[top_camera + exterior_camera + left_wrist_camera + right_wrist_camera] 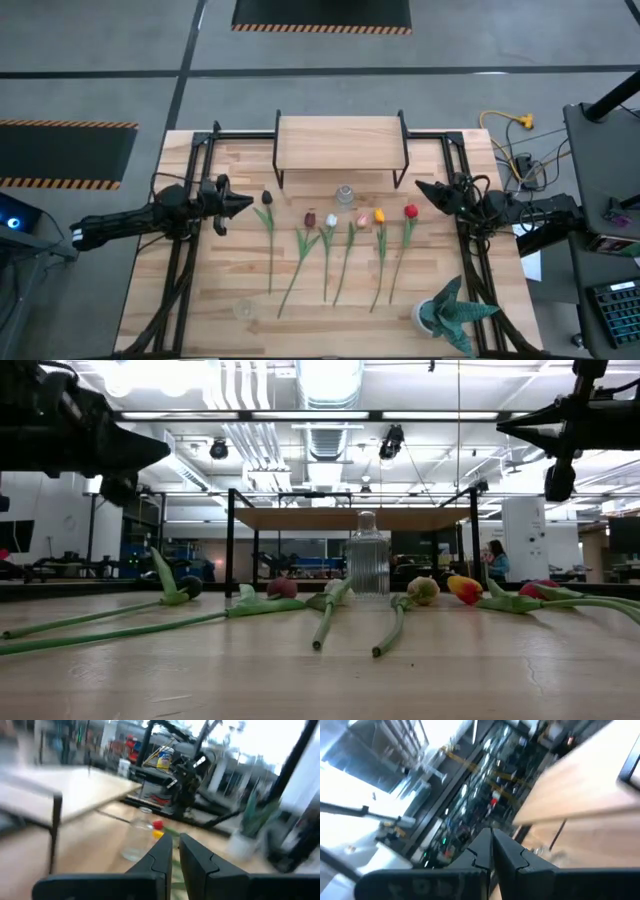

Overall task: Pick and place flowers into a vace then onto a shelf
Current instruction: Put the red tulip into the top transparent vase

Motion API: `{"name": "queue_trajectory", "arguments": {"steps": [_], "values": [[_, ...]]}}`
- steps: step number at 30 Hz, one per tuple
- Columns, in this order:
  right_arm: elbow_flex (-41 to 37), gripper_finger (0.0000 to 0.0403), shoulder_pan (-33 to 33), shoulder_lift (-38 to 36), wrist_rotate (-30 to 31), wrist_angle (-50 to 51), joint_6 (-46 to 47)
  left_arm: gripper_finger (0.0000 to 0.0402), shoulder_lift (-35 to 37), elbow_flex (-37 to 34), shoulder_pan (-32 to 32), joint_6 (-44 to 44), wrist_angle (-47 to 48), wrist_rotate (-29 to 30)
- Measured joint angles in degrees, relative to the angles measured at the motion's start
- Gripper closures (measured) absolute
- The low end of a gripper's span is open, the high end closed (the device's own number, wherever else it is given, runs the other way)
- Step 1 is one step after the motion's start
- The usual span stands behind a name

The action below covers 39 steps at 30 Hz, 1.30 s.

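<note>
Flowers (pixel 335 245) lie in a loose row across the middle of the desk (pixel 200 300), heads toward the shelf (pixel 340 141) and long green stems trailing toward the near edge, none yet in the clear ribbed glass vase (pixel 345 195) standing just in front of the shelf. Left hand (pixel 243 203) hovers above the desk beside the dark-headed tulip (pixel 267 198) at the left end of the row, fingers pressed together on nothing; right hand (pixel 424 187) hangs near the red tulip (pixel 410 211) at the other end, likewise closed and empty. A spiky teal potted plant (pixel 452 312) sits at the near right corner. Artificial tulips look featherlight, with thin stems likely to bend and roll under a pinch, so the surest hold seems the mid-stem, clear of the leaves, lifted gently. Glass vase appears narrow-necked and easy to tip; once filled it probably wants a firm grip around its ribbed body
</note>
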State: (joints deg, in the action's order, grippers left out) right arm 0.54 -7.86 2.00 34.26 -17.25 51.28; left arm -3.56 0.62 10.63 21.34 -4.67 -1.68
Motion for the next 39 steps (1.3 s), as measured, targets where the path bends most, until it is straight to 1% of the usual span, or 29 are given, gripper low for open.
{"name": "queue_trajectory", "arguments": {"steps": [2, 4, 6, 8, 11, 14, 17, 19, 23, 26, 28, 31, 36, 39], "values": [[0.00, 0.0394, 0.02, 0.01, 2.83, -3.90, -3.50, 0.0384, -0.11, 0.00, -0.02, 3.69, -1.05, 1.68], [0.05, 0.0394, 0.00, 0.38, 3.39, -9.26, -8.02, 0.0385, -0.36, 0.02, 0.00, 4.58, -0.65, 2.21], [1.69, 0.0393, 0.00, 1.42, 3.48, -10.58, -10.81, 0.0384, -0.47, 0.02, 0.00, 4.70, -0.65, 2.21], [4.82, 0.0386, 0.00, 3.11, 4.61, -6.71, -10.85, 0.0384, -0.61, 0.02, -0.02, 4.70, -0.75, 2.21], [11.73, 0.0365, 0.04, 7.70, 6.04, 3.75, -9.06, 0.0384, -0.68, 0.02, -0.02, 4.70, -0.73, 2.25], [20.11, 0.0334, 0.00, 14.54, 6.25, 13.42, -8.33, 0.0385, -0.67, 0.02, -0.02, 4.72, -0.70, 5.06], [28.50, 0.0296, 0.00, 21.76, 6.29, 22.77, -7.52, 0.0385, -0.65, 0.02, -0.02, 4.72, -0.70, 6.32], [33.69, 0.0270, 0.00, 26.13, 6.29, 29.67, -4.78, 0.0384, -0.65, 0.02, -0.02, 4.71, -0.72, 6.50], [42.88, 0.0222, 0.00, 33.49, 6.27, 44.25, 5.89, 0.0384, -0.65, 0.02, -0.02, 4.70, -0.70, 6.48], [48.17, 0.0196, 0.00, 38.74, 6.00, 53.00, 12.46, 0.0385, -0.65, 0.02, -0.02, 4.71, -0.70, 6.48], [50.96, 0.0184, 0.00, 42.11, 4.87, 56.58, 15.18, 0.0384, -0.65, 0.02, -0.02, 4.70, -0.70, 6.48], [54.33, 0.0176, 0.00, 46.39, 1.16, 58.99, 18.38, 0.0384, -0.65, 0.02, -0.02, 4.70, -0.69, 6.48], [58.12, 0.0179, 0.00, 52.98, -7.34, 62.53, 24.43, 0.0384, -0.65, 0.02, -0.02, 4.70, -0.68, 6.45], [60.00, 0.0184, 0.00, 56.69, -10.73, 68.14, 30.56, 0.0385, -0.65, 0.02, -0.02, 4.70, -0.66, 6.43]]}}
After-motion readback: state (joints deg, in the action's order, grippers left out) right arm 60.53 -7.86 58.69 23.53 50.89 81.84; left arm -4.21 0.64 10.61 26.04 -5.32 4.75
